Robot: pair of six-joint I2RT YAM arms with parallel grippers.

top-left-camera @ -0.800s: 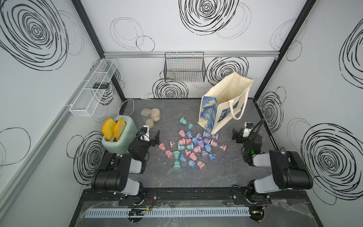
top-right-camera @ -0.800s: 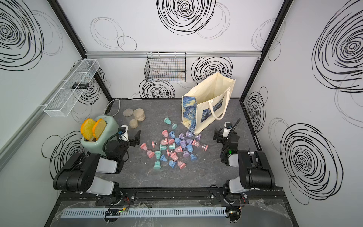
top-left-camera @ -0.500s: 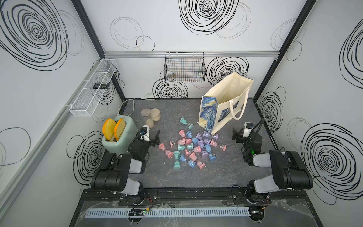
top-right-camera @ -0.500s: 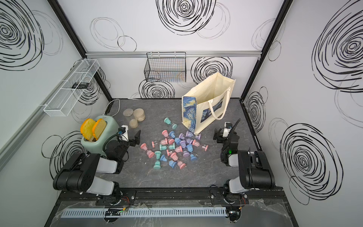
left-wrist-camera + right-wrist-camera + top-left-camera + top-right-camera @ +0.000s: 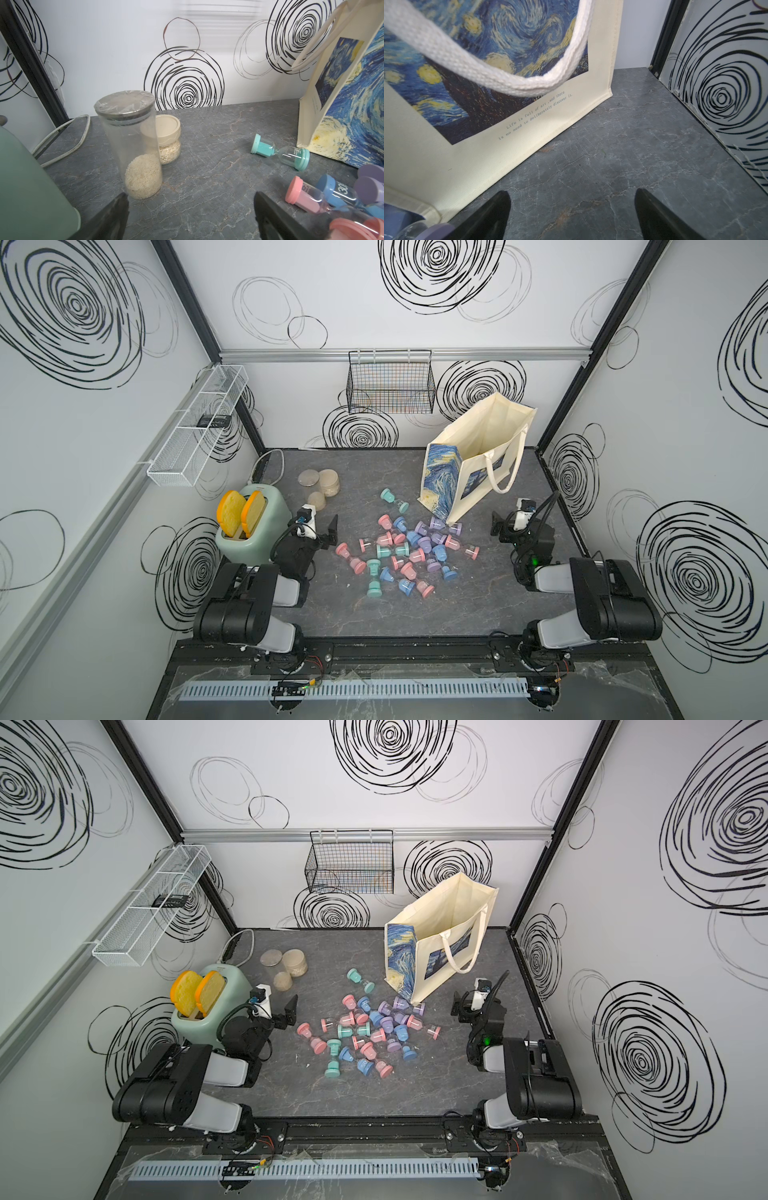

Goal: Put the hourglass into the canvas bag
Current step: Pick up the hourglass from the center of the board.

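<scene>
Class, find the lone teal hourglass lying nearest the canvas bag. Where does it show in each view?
Both top views: teal hourglass just beside the canvas bag's printed end.
Left wrist: lying on its side by the bag's bottom corner.
Right wrist: absent.
Shared landmark: the canvas bag.

A robotics lab cell: swirl-printed wall panels [image 5: 374,302] box in the grey tabletop [image 5: 478,597] ahead of the left gripper [image 5: 190,197] and right gripper [image 5: 571,193].

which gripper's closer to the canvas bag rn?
Right. The right gripper sits open just beside the printed side of the canvas bag. The left gripper is across the hourglass pile, by the toaster.
</scene>
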